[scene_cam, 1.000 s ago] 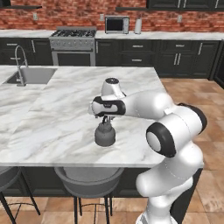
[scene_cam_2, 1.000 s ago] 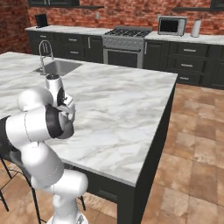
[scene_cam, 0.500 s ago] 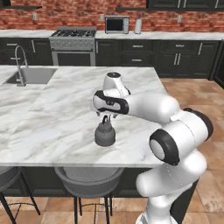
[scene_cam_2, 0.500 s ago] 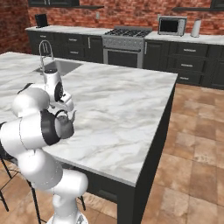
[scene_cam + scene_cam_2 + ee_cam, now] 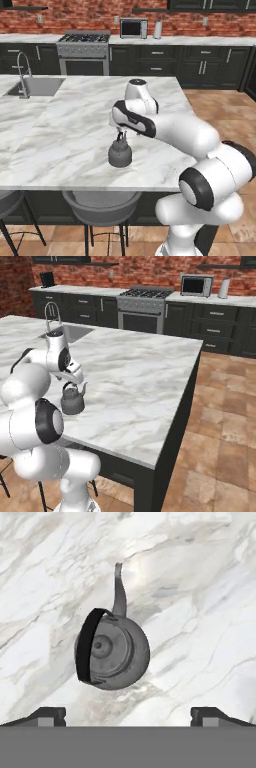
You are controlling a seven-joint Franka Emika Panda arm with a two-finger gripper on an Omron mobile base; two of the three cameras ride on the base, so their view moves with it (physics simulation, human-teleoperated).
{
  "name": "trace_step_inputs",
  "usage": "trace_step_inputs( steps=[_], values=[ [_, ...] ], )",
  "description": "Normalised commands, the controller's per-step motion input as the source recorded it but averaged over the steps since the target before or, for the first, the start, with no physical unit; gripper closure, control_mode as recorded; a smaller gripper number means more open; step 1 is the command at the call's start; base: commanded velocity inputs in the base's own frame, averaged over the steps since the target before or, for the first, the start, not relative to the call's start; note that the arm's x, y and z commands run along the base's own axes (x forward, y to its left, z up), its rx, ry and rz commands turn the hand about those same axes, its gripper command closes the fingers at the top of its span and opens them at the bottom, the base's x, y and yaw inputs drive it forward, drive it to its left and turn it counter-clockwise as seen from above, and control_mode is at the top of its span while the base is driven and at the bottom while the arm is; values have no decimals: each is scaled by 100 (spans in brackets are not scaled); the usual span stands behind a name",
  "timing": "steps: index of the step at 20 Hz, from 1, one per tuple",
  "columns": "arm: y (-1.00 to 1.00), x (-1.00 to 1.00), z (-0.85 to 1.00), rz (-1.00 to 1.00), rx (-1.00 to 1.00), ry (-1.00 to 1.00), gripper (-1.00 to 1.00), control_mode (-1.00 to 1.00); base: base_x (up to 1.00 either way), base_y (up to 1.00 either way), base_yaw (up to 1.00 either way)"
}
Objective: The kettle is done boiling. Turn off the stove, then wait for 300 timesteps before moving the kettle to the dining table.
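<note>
While the kettle (image 5: 120, 153) sits upright on the white, grey-veined marble counter (image 5: 60, 135) in the left base view, the white arm bends over it with the claw (image 5: 121, 131) hanging just above the thin dark handle, fingers spread apart and holding nothing; I judge the kettle has been set down on the island and let go, so the carrying step looks done. It stands near the counter's front edge, above a round grey stool (image 5: 102, 202), well apart from the steel stove (image 5: 83, 49) on the far wall, beside which a microwave (image 5: 133, 28) rests on the wall worktop. From the right base view the kettle (image 5: 73, 400) shows a squat, rounded, dull metal body with a curved spout pointing away from the arm, and the claw (image 5: 76, 377) sits just above its arched handle without touching the body; a sink with a tall tap (image 5: 52, 315) lies further back in the same marble slab. Looking down in the hand view, the kettle (image 5: 112, 649) appears as a smooth grey dome with a small lid knob, a dark band of handle arching over one side and a narrow spout, centred between the two dark fingertips (image 5: 47, 716), which stand wide to either side and clear of it.
</note>
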Motion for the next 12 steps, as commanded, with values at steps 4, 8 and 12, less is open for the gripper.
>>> trace_step_inputs(
  steps=[4, 8, 12],
  values=[
    [-15, -53, 29, -2, 0, -5, -100, -100, 0, 0, 0],
    [-13, -52, 32, -2, 0, -5, -100, -100, 0, 0, 0],
    [-12, -49, 27, -1, 0, -5, -100, -100, 0, 0, 0]
  ],
)
